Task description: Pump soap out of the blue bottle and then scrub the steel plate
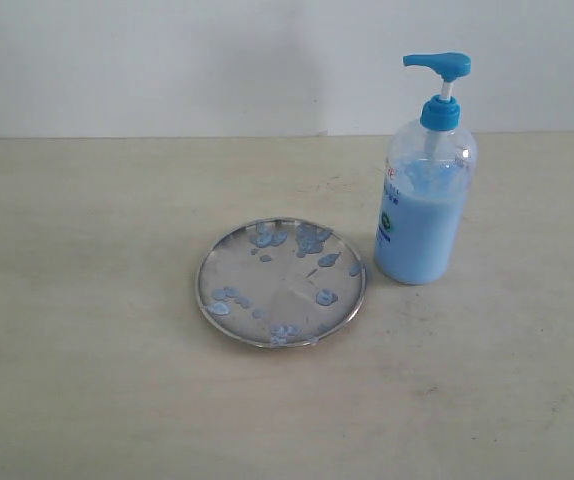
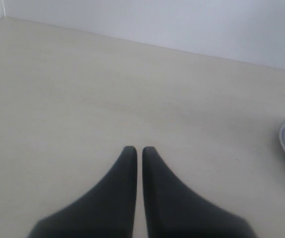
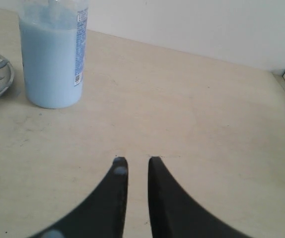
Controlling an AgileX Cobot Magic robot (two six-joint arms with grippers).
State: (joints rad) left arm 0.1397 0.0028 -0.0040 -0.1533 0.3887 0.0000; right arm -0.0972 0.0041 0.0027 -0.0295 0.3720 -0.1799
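steel plate (image 1: 282, 283) on table (image 1: 87, 350) | blue bottle (image 1: 422, 200) just right of plate | soap (image 1: 326, 297) on plate

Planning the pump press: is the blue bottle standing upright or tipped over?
Upright. The blue bottle stands on its base on the table beside the steel plate, pump head on top.

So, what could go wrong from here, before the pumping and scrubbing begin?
The blue bottle is tall and stands close beside the steel plate; an off-centre push on its pump head might tip it onto the plate.
The plate is shallow and already dotted with soap; scrubbing may slide it across the table.
The right fingers carry pale blue spots, so their grip could be slippery.
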